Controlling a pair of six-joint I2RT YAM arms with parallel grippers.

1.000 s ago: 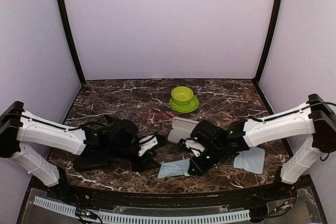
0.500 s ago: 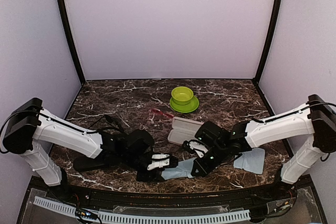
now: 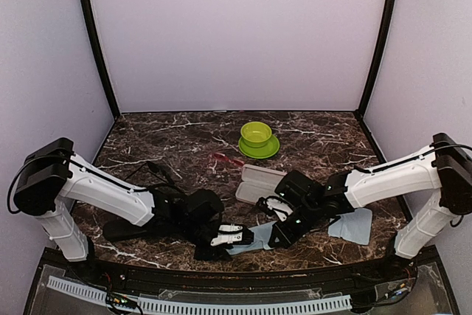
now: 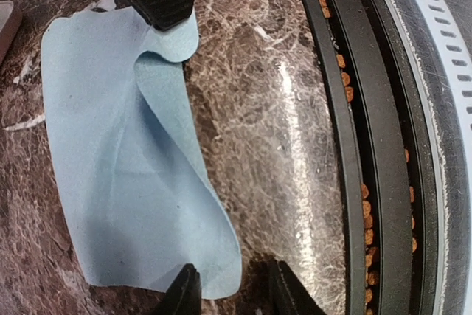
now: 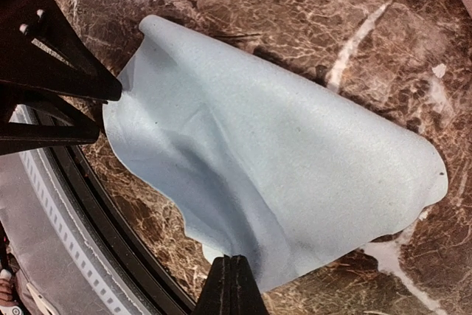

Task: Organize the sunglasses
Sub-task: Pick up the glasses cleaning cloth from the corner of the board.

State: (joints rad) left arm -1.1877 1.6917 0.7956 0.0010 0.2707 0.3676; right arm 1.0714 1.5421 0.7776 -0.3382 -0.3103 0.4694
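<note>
Fingers [image 4: 184,294] of the left gripper [image 4: 232,279] stand partly open, low at the near edge of the dark veined marble table [image 3: 324,138]. The near corner of a pale blue soft cleaning cloth [image 4: 118,145] lies in the gap between them, and they have hold of nothing yet. Across the cloth, the right gripper [image 5: 231,271] is fully closed, pinching the opposite edge, which stands up in a fold there. Neither gripper has sunglasses.

The thin red-framed pair of sunglasses [image 3: 227,158] lies flat toward the far middle of the table. It is just near-left of a lime green bowl on its matching saucer [image 3: 256,138], just beyond a pale pink rounded-rectangle case [image 3: 258,181], and well apart from both grippers. A black-framed pair I cannot pick out against the dark stone and the arms. A second blue cloth [image 3: 352,225] lies at the near right.

The red pair looks very light, with a slender frame that would flex and could bend if squeezed hard, and lenses that smear or scratch easily. Lying low on polished stone, it would likely skid when nudged. The best hold, I judge, is across the bridge or at a front corner by the hinge. The jaws should come straight down and close gently, keeping off the lenses.
</note>
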